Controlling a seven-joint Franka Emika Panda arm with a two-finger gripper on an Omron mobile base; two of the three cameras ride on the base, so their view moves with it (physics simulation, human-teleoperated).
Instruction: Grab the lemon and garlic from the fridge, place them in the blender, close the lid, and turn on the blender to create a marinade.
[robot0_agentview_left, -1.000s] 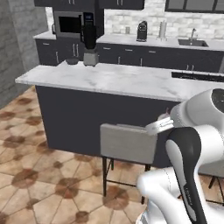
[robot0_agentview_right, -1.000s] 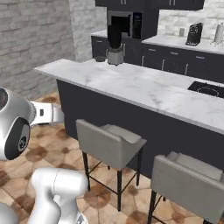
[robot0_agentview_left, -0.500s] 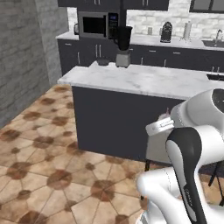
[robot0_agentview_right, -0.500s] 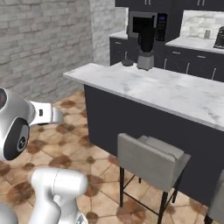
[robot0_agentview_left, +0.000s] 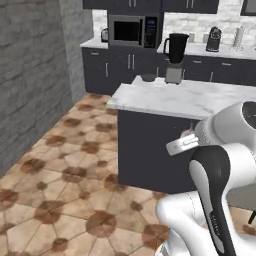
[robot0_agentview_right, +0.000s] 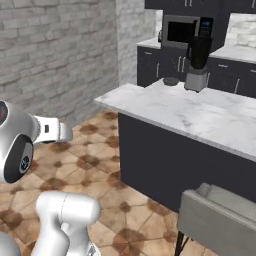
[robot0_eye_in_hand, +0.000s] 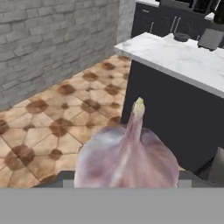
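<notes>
1. We carried the garlic (robot0_eye_in_hand: 127, 153) in the gripper (robot0_eye_in_hand: 127, 181): in the hand view the bulb sat right at the bottom, stem tip up, the jaws clenched on either side of it (the finger tips themselves were mostly hidden behind the bulb).

2. The blender (robot0_agentview_left: 175, 57) stood at the far end of the marble island counter (robot0_agentview_left: 190, 97), upright on its grey base, and well apart from our hand. In the right base view the blender (robot0_agentview_right: 198, 62) showed at that same far end, and in the hand view only its base (robot0_eye_in_hand: 211, 38) came into frame.

3. Just beside the blender, on its left in every view, lay a small dark round thing (robot0_agentview_left: 148, 77); we judged it to be the lid, off the jar, though it was too small to be sure.

4. Whether the lemon was already inside the blender we could not tell; the dark jar hid its contents.

5. By our reckoning, the garlic was fetched and we were partway through. Left to do: reach the blender, drop the garlic in the jar, fit the lid, turn the knob.
</notes>
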